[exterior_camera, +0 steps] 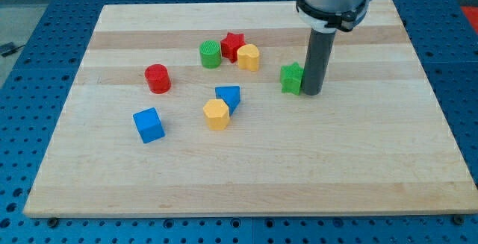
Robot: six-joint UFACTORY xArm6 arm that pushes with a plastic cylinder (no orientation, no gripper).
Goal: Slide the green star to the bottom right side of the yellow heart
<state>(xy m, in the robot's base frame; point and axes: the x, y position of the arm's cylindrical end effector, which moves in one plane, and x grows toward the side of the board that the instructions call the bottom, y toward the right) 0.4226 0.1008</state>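
board [246, 162] pale wood, smooth matt grain; green star [291, 78] + other blocks matt plastic; rod [314, 61] dark matt.

My tip [311, 93] touches the green star [291, 78] on its left; beyond it the yellow heart [249, 57] and red star [232, 45] block; right and below, board [358, 154] lies open.

My tip [311, 92] sits right beside the green star [291, 78], touching its right edge, mid-board. Yellow heart [249, 57] is up-left of the star, w/ red star [233, 45] & green cylinder [210, 54] alongside. Blue & yellow blocks lie further left.
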